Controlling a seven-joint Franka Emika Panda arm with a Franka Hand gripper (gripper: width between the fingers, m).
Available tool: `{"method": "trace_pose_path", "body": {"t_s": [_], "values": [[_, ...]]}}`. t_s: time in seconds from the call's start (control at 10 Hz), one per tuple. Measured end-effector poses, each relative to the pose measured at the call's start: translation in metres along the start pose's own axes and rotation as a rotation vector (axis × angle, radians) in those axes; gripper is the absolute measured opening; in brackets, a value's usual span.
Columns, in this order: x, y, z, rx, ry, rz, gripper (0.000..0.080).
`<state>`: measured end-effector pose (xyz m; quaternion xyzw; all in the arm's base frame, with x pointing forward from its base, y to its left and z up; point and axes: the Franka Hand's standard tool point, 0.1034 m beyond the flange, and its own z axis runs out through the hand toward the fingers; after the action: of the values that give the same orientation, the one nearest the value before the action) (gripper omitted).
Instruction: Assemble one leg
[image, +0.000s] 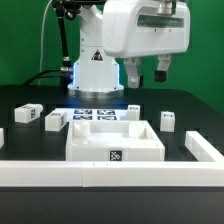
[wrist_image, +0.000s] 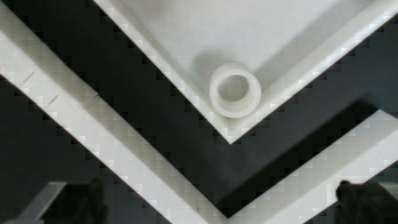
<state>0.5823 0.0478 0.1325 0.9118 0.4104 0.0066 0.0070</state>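
Several small white legs stand on the black table around the wide white tray-like piece (image: 115, 143): one leg (image: 25, 112) and a second leg (image: 54, 120) at the exterior view's left, another leg (image: 167, 121) at its right. My gripper (image: 148, 74) hangs high above the table near the tray piece's front right corner, open and empty. In the wrist view the fingertips (wrist_image: 365, 200) show dark at the frame's corners, wide apart around my gripper's middle (wrist_image: 217, 208). Below them lies a corner of the tray piece (wrist_image: 267, 50) with its round hole (wrist_image: 235, 88). No leg shows in the wrist view.
The marker board (image: 95, 115) lies flat behind the tray piece, with a further small white block (image: 133, 111) beside it. A long white rail (image: 100, 173) runs along the front, and a white bar (image: 205, 147) angles in at the exterior view's right.
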Motion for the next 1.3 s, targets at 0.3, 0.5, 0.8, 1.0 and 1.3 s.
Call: {"method": "trace_pose_path", "body": {"t_s": [0.3, 0.5, 0.8, 1.0, 1.3], "values": [[0.0, 0.0, 0.0001, 0.0, 0.0, 0.0, 0.065], [-0.0002, -0.0003, 0.0009, 0.001, -0.001, 0.0, 0.065], [-0.0004, -0.0006, 0.0017, 0.002, -0.002, 0.0, 0.065], [-0.0006, -0.0007, 0.0021, 0.003, -0.002, 0.0, 0.065], [-0.0036, 0.0003, 0.0031, 0.0, 0.0, -0.041, 0.065]]}}
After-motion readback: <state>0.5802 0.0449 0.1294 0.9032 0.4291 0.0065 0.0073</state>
